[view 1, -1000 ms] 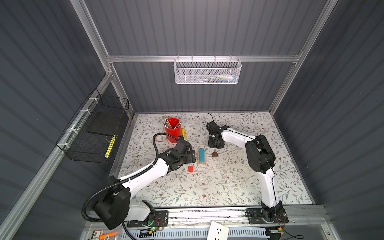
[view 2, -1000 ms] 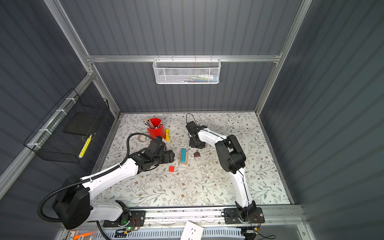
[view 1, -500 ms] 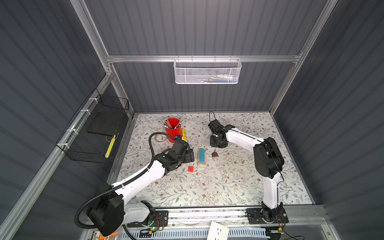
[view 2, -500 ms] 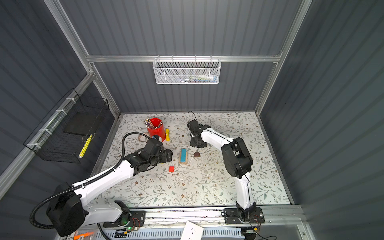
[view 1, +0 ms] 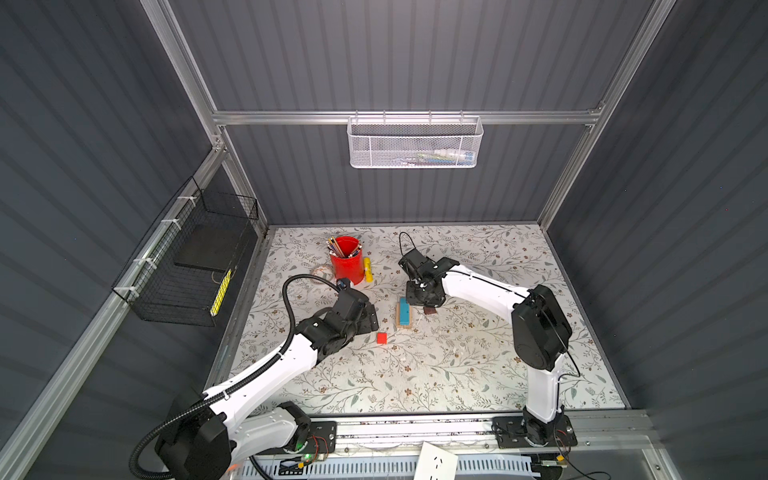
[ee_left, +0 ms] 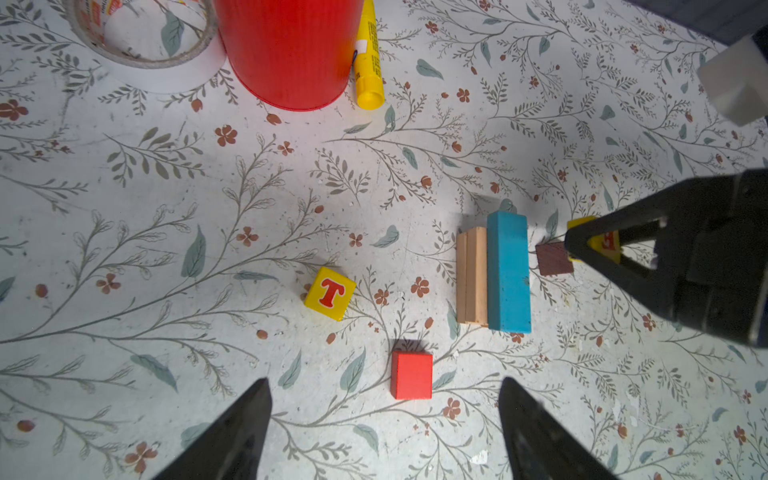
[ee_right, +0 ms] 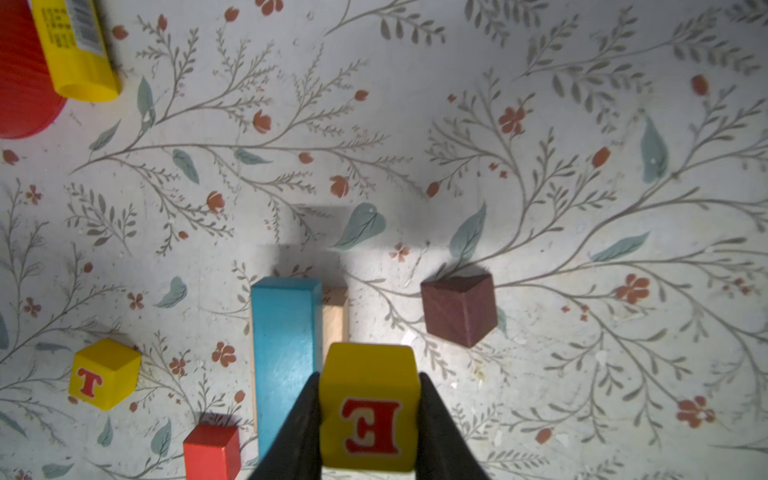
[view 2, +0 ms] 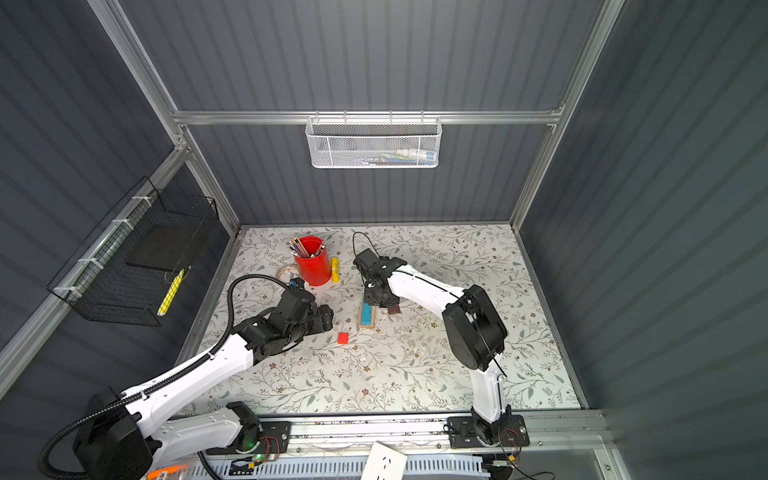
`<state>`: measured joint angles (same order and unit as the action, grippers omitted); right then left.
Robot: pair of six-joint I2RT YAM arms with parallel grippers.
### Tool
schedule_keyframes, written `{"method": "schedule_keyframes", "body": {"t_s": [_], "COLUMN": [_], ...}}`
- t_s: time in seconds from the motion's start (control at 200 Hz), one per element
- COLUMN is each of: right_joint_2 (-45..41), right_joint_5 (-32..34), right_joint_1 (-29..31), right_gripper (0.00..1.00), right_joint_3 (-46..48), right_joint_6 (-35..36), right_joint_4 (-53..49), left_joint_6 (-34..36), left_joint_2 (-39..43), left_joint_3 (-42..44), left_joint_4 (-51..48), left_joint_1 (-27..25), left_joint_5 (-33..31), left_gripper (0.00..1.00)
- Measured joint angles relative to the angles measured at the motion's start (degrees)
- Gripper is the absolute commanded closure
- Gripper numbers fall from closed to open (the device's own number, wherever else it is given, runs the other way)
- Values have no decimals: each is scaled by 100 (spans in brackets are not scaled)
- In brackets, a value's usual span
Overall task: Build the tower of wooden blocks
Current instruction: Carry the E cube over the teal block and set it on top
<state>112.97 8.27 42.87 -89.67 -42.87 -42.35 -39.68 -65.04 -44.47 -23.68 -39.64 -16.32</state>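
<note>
cube [ee_right: 368, 411] in downturned right end effector [ee_right: 369, 380]

Both top views are sharp, with dim walls [view 1: 415, 62] and an evenly lit mat [view 1: 457, 374]. Wrist views glow bright mid-frame, darken toward corners; the blue plank [ee_right: 284, 353] casts a soft shadow

red pencil cup [view 1: 346, 262], yellow tube [view 1: 368, 270] beside it, tape roll [ee_left: 145, 62], white mesh basket [view 1: 415, 145], black wire basket [view 1: 178, 293]
</note>
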Motion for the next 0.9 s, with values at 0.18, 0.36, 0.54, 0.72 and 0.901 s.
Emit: {"method": "schedule_keyframes", "body": {"t_s": [0.18,0.36,0.54,0.72,0.901], "right_joint_2": [68,354,592,614,664], "right_joint_5": [11,46,90,105,105], "right_joint_1": [310,459,522,529,529], "right_gripper": [73,72,71,68,63], "right_joint_3": [-120,-393,-452,-498,-570], "right_joint_6": [-236,-361,-387,-409,-411], "right_joint_4": [-92,-101,-142,-181,-223], "left_joint_6": [-66,-105,-111,-111,-111], "left_joint_2": [149,229,247,247,247], "left_joint_3": [90,149,190,190,190], "left_joint_4": [-79,-120,-136,-181,-184], "left_joint_1": [0,0,0,0,0], "left_joint_5": [-114,-203,-238,-280,-284], "left_gripper": [14,14,13,13,12]}}
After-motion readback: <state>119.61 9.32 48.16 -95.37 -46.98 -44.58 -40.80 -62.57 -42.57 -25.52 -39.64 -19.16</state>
